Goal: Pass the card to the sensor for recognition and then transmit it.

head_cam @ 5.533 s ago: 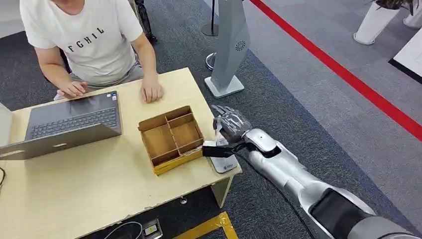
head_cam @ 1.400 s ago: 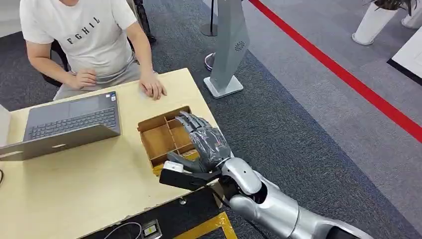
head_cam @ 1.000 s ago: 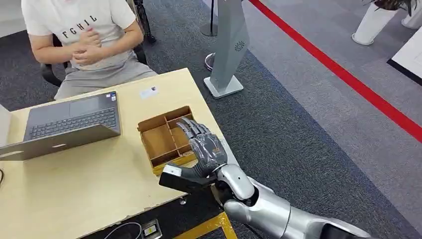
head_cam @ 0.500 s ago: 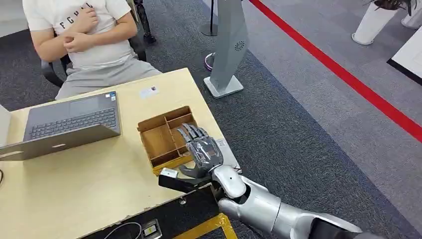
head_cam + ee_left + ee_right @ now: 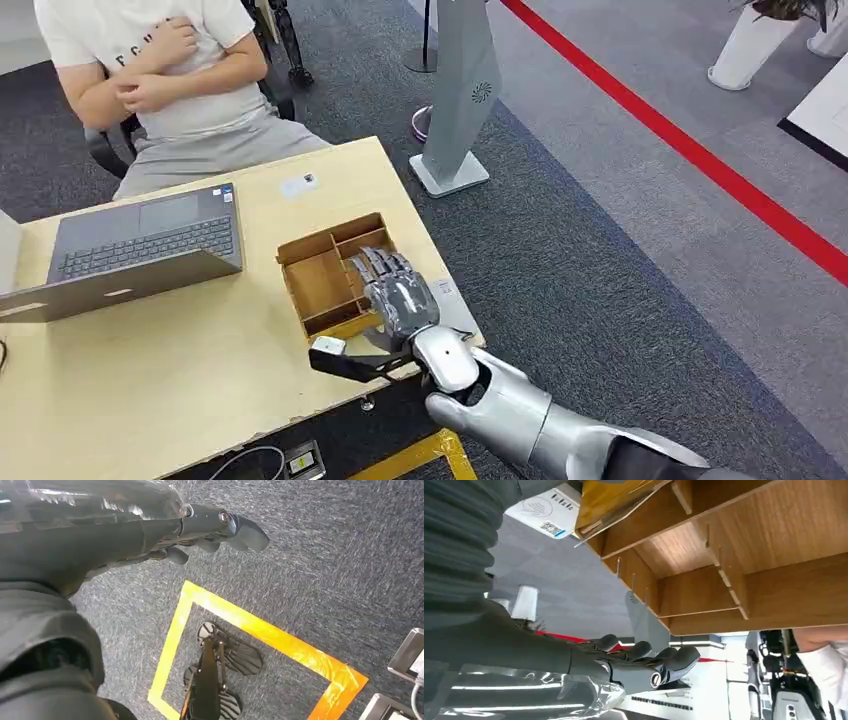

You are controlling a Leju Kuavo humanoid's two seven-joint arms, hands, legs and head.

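a dark grey carpet (image 5: 560, 260) with a red floor stripe (image 5: 690, 140) runs beyond the pale wooden table (image 5: 180, 370), and i place everything by the brown cardboard divided box (image 5: 335, 275) that sits near the table's right end. well to the left of the box stands an open grey laptop (image 5: 140, 250), its keyboard facing the person in a white t-shirt (image 5: 160, 70) who sits past the table's far edge with arms folded up against the chest. beyond the box, near the far edge of the table, lies a small white card (image 5: 300, 183), flat and apart from everything else. my right hand (image 5: 395, 300) hovers over the right side of the box, palm down, fingers stretched out side by side and a little spread, thumb pointing toward the near edge; it has hold of nothing. in my right wrist view the fingers (image 5: 644, 662) hang clear of the box's wooden dividers (image 5: 724, 585). just right of the box, partly under my hand, a flat white reader pad (image 5: 450, 300) lies at the table's right edge. further right and beyond the table stands a tall grey kiosk post (image 5: 462, 90) on the carpet. my left hand (image 5: 150, 530) hangs above the carpet and a yellow tape outline (image 5: 250, 630), fingers straight and loosely apart, empty.
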